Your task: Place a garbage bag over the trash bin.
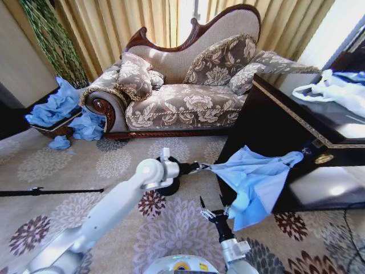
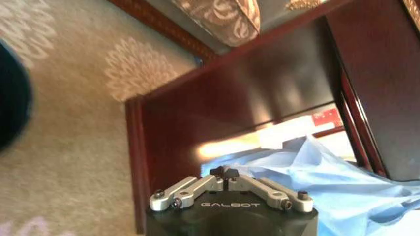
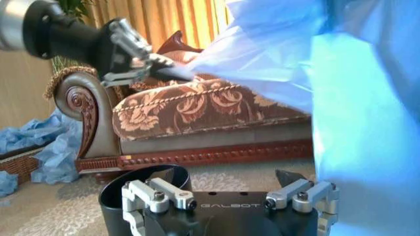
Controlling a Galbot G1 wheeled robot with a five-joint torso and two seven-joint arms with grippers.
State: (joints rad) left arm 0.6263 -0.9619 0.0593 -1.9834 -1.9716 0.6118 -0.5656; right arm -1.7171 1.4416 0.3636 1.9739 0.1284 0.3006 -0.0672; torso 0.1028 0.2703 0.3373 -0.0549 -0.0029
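Observation:
The garbage bag (image 1: pixel 256 180) is a thin light-blue sheet hanging in the air in front of the dark table. My left gripper (image 1: pixel 201 166) is shut on its left corner, seen pinching it in the right wrist view (image 3: pixel 147 59). The bag's other top corner lies against the table's edge. My right gripper (image 1: pixel 211 214) stands open just below and left of the hanging bag (image 3: pixel 367 137), with nothing between its fingers (image 3: pixel 293 181). The black trash bin (image 1: pixel 166 188) stands on the carpet under my left wrist, mostly hidden; its rim (image 3: pixel 118 189) shows behind the right gripper.
A dark wooden table (image 1: pixel 268 120) stands at the right with a white plastic bag (image 1: pixel 336 91) on top. A patterned sofa (image 1: pixel 182 97) fills the back. A wicker basket (image 1: pixel 54 130) heaped with blue bags sits far left. A black rod (image 1: pixel 51 192) lies on the carpet.

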